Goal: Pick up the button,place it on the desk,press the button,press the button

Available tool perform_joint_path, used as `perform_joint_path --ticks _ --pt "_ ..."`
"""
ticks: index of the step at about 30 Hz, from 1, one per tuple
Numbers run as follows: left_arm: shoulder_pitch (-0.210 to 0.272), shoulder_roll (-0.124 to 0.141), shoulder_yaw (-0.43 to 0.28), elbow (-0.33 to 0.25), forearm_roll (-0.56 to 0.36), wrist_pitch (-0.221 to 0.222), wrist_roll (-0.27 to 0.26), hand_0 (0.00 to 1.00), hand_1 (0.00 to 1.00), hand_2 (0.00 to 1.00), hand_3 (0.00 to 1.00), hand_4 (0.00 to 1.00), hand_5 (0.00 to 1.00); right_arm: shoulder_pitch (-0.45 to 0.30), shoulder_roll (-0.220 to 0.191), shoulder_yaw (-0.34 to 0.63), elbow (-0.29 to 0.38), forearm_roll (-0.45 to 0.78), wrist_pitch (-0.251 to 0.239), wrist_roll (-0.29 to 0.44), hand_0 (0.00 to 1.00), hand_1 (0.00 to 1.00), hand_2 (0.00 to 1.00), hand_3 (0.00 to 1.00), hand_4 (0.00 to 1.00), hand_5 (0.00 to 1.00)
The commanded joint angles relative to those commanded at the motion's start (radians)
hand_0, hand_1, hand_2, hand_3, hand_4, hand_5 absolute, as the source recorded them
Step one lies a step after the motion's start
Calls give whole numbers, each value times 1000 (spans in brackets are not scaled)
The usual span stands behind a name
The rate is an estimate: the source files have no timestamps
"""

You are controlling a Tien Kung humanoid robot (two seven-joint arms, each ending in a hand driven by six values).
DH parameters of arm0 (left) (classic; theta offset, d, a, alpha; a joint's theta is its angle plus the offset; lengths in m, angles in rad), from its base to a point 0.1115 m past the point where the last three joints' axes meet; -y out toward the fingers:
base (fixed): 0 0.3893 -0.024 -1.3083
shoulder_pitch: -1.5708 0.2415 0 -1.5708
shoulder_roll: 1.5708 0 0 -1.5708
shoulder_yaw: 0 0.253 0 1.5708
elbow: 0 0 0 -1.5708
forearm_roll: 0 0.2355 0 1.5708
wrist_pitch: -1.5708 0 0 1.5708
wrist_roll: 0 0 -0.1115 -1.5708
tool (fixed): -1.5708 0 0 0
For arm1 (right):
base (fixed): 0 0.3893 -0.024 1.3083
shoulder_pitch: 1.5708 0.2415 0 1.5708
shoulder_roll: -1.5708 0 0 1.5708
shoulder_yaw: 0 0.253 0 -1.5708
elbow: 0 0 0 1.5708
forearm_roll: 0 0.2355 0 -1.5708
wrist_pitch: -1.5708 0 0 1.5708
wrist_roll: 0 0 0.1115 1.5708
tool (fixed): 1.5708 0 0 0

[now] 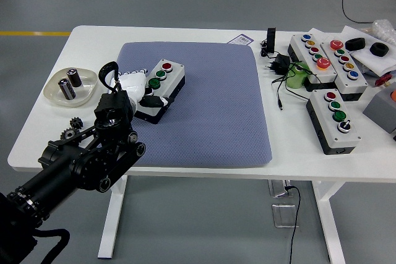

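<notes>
A grey button box (162,88) with a red and two green buttons lies on the blue-grey mat (210,103), at its left part. My left hand (137,86), white-fingered on a black arm, rests at the box's left side with fingers laid against it and over its near end. I cannot tell whether the fingers grip the box. The right arm is out of view.
A clear dish (70,86) with two small cylinders stands left of the mat. Three more button boxes (334,119) (312,54) (344,60), a black plug with cable (279,65) and black items lie at the right of the white table (55,146).
</notes>
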Motion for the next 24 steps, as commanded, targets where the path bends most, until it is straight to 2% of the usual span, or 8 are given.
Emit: perform_joint_path --ticks 5,6,11,12,17,18,23,24 --pt "-18 0 13 47 -19 12 0 925 998 998 998 998 683 1 0 5 0 -5 -1 0 634 537 564 636 234 240" --pt "-24 0 19 61 -25 15 0 839 971 998 998 998 557 1 -1 7 0 -6 -1 0 634 537 564 636 234 240" --pt "-42 0 39 97 -46 9 0 839 971 998 998 998 557 3 -1 9 0 -10 -1 0 634 537 564 636 234 240" --pt "-45 0 44 101 -50 8 0 792 940 998 998 998 481 3 -1 8 0 -10 -1 1 634 537 563 636 234 240" --pt "-59 0 81 114 -67 6 0 792 940 998 998 998 481 2 -1 5 0 -9 -1 1 634 537 563 636 234 240" --pt "-63 0 90 119 -73 8 0 719 886 998 998 972 379 2 -1 4 0 -9 -1 1 634 537 563 636 234 240" --pt "-77 0 134 135 -85 16 0 719 886 998 998 972 379 2 -3 4 0 -11 -1 1 634 537 563 636 234 240" --pt "-78 0 138 135 -89 15 0 511 650 738 924 821 146 2 -3 4 0 -10 -1 1 634 536 563 636 234 240"
